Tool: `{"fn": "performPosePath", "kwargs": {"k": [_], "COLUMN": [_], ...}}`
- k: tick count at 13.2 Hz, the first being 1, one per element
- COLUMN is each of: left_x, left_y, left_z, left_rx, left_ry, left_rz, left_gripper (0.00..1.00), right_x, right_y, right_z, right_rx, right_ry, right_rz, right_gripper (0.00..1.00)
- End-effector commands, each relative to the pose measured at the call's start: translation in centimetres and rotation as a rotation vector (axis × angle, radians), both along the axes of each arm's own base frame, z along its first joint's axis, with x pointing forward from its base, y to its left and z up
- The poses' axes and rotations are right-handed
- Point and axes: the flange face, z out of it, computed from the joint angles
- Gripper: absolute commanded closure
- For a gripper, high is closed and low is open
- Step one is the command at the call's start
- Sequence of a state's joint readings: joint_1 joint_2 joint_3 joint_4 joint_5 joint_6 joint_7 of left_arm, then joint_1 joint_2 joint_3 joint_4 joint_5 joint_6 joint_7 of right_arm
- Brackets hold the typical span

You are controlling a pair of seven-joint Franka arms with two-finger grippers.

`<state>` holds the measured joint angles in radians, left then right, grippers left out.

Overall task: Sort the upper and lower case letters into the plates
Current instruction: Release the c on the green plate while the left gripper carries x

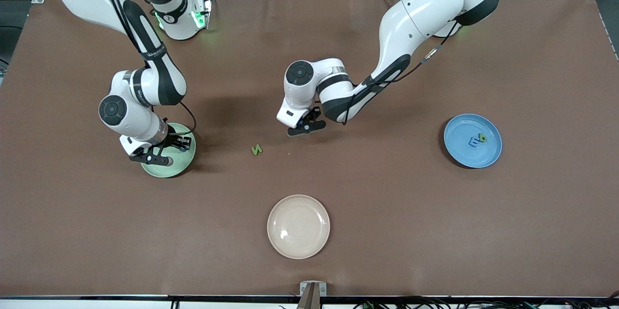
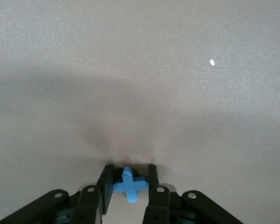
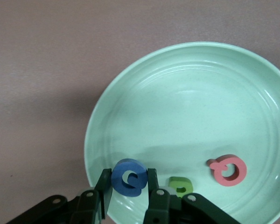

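The sort looks partly done: the right gripper [image 3: 126, 186] hangs over the mint green plate [image 3: 186, 93] with its jaws closed on a blue letter [image 3: 129, 177], and just beside those jaws a green letter [image 3: 181, 185] and a red Q [image 3: 228, 170] already lie in that plate, while the blue plate [image 1: 459, 152] holds at least 2 small letters [image 1: 478, 140]. The left gripper [image 2: 129, 186] sits low over bare table with its jaws pinching a blue x [image 2: 129, 185] between them. By my reckoning, both held letters have yet to be dropped, and 1 green N [image 1: 256, 150] lies loose on the table near the left gripper, not yet picked up.
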<state>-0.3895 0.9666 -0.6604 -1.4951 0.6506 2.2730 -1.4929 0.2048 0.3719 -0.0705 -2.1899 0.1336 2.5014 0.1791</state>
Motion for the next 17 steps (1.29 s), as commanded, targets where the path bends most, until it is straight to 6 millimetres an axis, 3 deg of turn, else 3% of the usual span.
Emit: {"fn": "performPosePath", "kwargs": {"k": [1, 4, 8, 10, 12, 13, 14, 16, 17], "left_x": [0.4, 1.5, 3.4, 5.3, 6.7, 6.8, 6.8, 6.8, 7.0], "left_y": [0.0, 1.0, 3.9, 7.1, 11.6, 14.0, 16.6, 22.0, 24.7], "left_z": [-0.3, 0.7, 3.0, 4.6, 6.6, 7.4, 7.7, 8.6, 8.7], "left_rx": [-0.002, 0.008, 0.111, 0.107, 0.078, 0.073, 0.081, 0.092, 0.091], "left_ry": [-0.003, -0.013, 0.013, 0.061, 0.108, 0.117, 0.122, 0.116, 0.111], "left_rz": [0.013, 0.019, 0.009, -0.014, -0.034, -0.054, -0.075, -0.115, -0.125], "left_gripper": [0.90, 0.92, 0.95, 0.95, 0.95, 0.95, 0.95, 0.95, 0.95], "right_x": [0.1, 0.1, 0.1, 0.2, 0.3, 0.2, 0.3, 0.5, 0.5], "right_y": [-0.9, -0.8, -0.9, -0.7, -0.5, -0.5, -0.6, -0.7, -0.6], "right_z": [-0.2, -1.2, -1.7, -2.0, -2.2, -2.3, -2.3, -2.1, -2.0], "right_rx": [0.002, -0.001, -0.002, -0.003, -0.004, -0.004, -0.004, -0.003, -0.003], "right_ry": [-0.002, 0.001, 0.005, 0.008, 0.012, 0.014, 0.016, 0.013, 0.018], "right_rz": [-0.002, 0.000, -0.001, 0.000, 0.002, 0.004, 0.004, 0.001, 0.004], "right_gripper": [0.96, 0.96, 0.96, 0.95, 0.90, 0.85, 0.73, 0.22, 0.20]}}
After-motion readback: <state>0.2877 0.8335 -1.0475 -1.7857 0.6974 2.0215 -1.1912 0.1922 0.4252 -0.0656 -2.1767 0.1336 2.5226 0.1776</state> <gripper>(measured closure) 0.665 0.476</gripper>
